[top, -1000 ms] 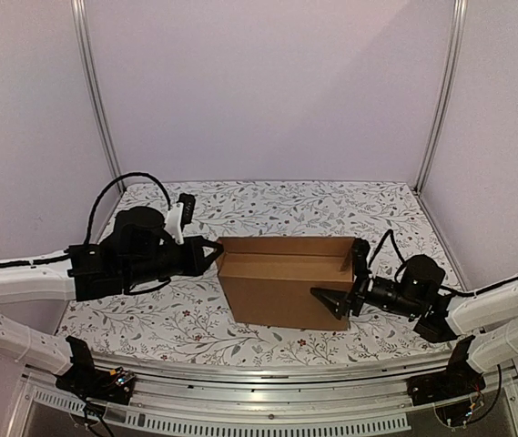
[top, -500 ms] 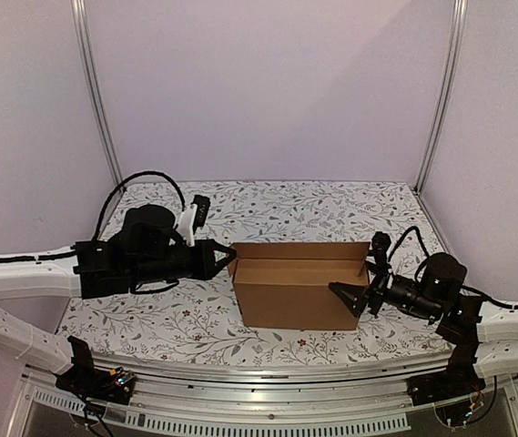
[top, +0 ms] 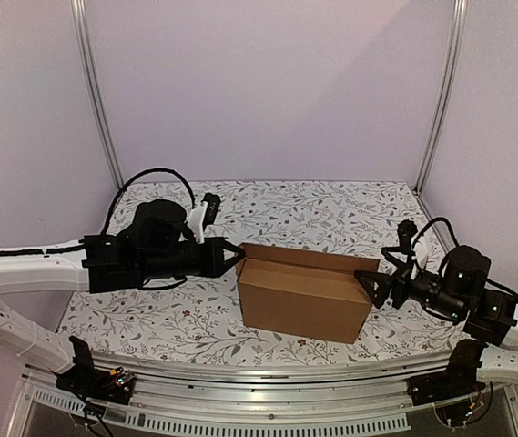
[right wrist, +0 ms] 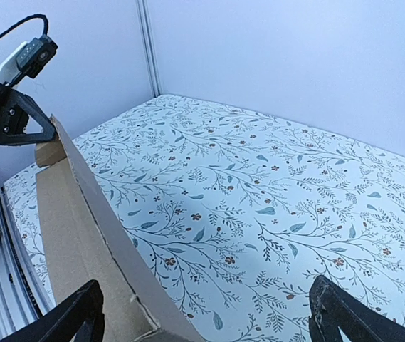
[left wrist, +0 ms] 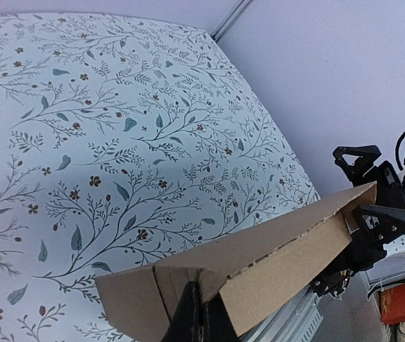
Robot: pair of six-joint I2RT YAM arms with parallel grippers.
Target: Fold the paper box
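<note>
The paper box (top: pixel 302 299) is a brown cardboard box standing on the floral table, top open, with a long flap along its far side. My left gripper (top: pixel 237 256) is shut, its tips against the box's left end. In the left wrist view the dark fingertips (left wrist: pixel 201 313) meet at the folded corner of the paper box (left wrist: pixel 287 263); no cardboard shows between them. My right gripper (top: pixel 390 261) stands wide open at the box's right end, one finger reaching over it. From the right wrist, the paper box (right wrist: pixel 81 235) lies lower left, beside my right gripper (right wrist: pixel 206 324).
A floral cloth (top: pixel 313 214) covers the table. Purple walls with metal posts (top: pixel 95 91) close it in on three sides. A metal rail (top: pixel 268 373) runs along the near edge. The left gripper (right wrist: pixel 10 117) shows in the right wrist view.
The left gripper has moved right and the box has slid right with it, turning slightly. The right gripper has drawn back to the right, staying open.
</note>
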